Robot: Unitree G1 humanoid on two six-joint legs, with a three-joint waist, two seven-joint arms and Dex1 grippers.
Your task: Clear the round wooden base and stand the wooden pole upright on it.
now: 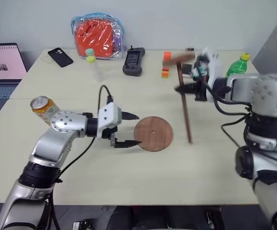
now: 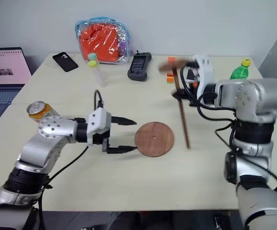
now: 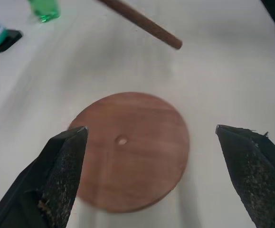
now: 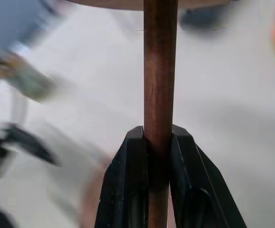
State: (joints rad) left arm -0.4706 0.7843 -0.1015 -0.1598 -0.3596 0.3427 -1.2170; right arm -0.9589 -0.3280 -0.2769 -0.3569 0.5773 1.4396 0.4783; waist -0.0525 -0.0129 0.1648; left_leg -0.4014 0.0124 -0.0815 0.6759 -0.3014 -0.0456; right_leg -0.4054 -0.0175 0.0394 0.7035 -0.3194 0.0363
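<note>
The round wooden base (image 1: 153, 133) lies flat near the table's middle, with nothing on top and a small hole at its centre (image 3: 122, 140). My left gripper (image 1: 138, 129) is open just to its left, fingers pointing at the disc without touching it. My right gripper (image 1: 186, 88) is shut on the wooden pole (image 1: 184, 108), gripping the rod high up. The pole hangs well tilted over the table, its fixed disc (image 1: 179, 57) on top and its free end low, just right of the base. In the right wrist view both fingers (image 4: 128, 190) clamp the rod (image 4: 160, 71).
A soda can (image 1: 43, 106) stands behind my left arm. Along the far edge are a laptop (image 1: 2, 62), a phone (image 1: 60, 56), a clear bag of orange stuff (image 1: 98, 36), a black handset (image 1: 133, 61), orange blocks (image 1: 166, 64) and a green bottle (image 1: 237, 65).
</note>
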